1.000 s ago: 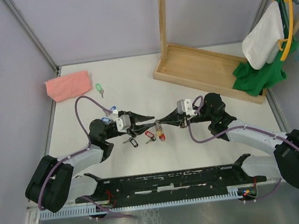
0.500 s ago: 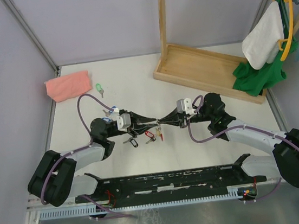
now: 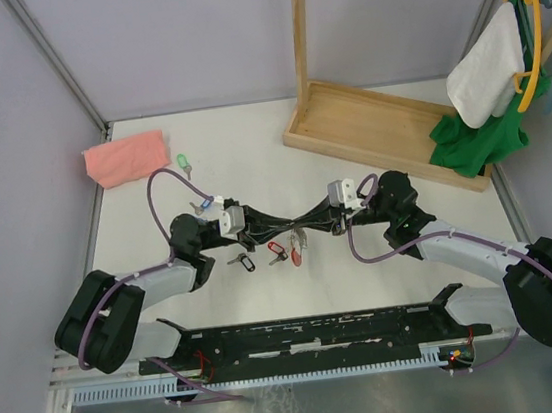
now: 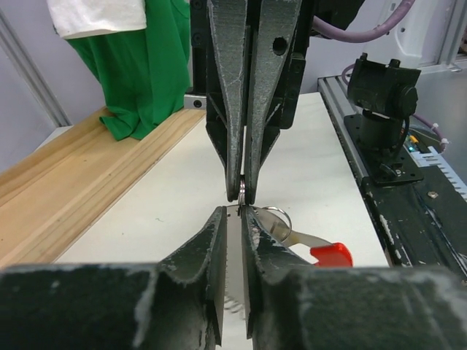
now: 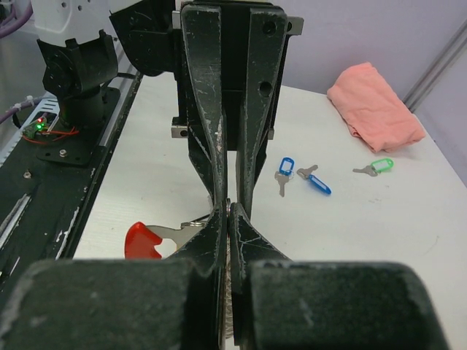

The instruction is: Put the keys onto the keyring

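Tip to tip is how the two hands stand, at the middle of the table (image 3: 252, 174) in the top view, with the keyring (image 3: 296, 254) caught where they meet. The right hand (image 5: 228, 209) is closed on the ring's silver loop; the left wrist view shows the edge of the loop pinched between that hand's fingertips (image 4: 235, 186), which come down from the top of the frame. The left hand (image 4: 234, 213) faces it from below with its fingers a narrow gap apart, the tips just at the loop. I cannot tell whether they grip it.

The keyring's long axis runs from the pinched loop out to its red crescent end. In the top view that end points toward the bottom of the frame, just below the meeting fingertips. In the left wrist view it slants to the lower right, in the right wrist view to the lower left.

None of the keys is on the ring. A red-tagged key (image 3: 275, 250) lies just left of the crescent and a black-tagged key (image 3: 246, 263) lies further left. Two blue-tagged keys (image 5: 284, 168) lie beyond the left hand. A green-tagged key (image 3: 183, 162) lies well apart in the upper left, near a pink cloth (image 3: 127, 157).
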You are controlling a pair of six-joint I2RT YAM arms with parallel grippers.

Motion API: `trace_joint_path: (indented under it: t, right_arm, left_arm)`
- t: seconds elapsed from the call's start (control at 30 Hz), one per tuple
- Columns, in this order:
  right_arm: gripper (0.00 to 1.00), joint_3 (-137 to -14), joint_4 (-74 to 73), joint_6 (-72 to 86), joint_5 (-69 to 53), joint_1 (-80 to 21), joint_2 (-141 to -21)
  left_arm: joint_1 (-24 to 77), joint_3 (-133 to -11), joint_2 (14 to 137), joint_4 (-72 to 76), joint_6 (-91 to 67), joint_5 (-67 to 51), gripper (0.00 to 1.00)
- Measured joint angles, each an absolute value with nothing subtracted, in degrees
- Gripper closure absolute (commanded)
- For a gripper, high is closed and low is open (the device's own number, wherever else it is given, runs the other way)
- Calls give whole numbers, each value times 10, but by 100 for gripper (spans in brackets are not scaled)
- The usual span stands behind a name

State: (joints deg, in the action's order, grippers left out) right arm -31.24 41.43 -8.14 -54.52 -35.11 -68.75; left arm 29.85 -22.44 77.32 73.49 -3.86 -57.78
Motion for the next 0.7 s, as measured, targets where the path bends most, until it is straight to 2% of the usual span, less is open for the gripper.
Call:
trace_joint_path:
  t: [0.1,0.2,0.27,0.4,0.57,0.7]
  right_arm:
    - [99,-312,424,-75,-549,-351,-688]
    - [95,-312,424,-76,-549,-351,-688]
    - [88,-314,408,-84,-548,-351,-687]
    - [76,-331,318,-128,-547,-352,-672]
    - [70,-376,174,-210,-528,-351,-653]
    - [71,-407,84,-250,-519,-351,-659]
  left_arm:
    - [300,-228,774,735,-40,-587,97]
    - [301,-229,774,733,-40,-591,97]
    - [301,-229,767,709,-37,-591,97]
    - [303,-248,713,562,11,-583,97]
    - [304,-294,649,373,82,-553,97]
    - [315,-324,635,253,131,-519,97]
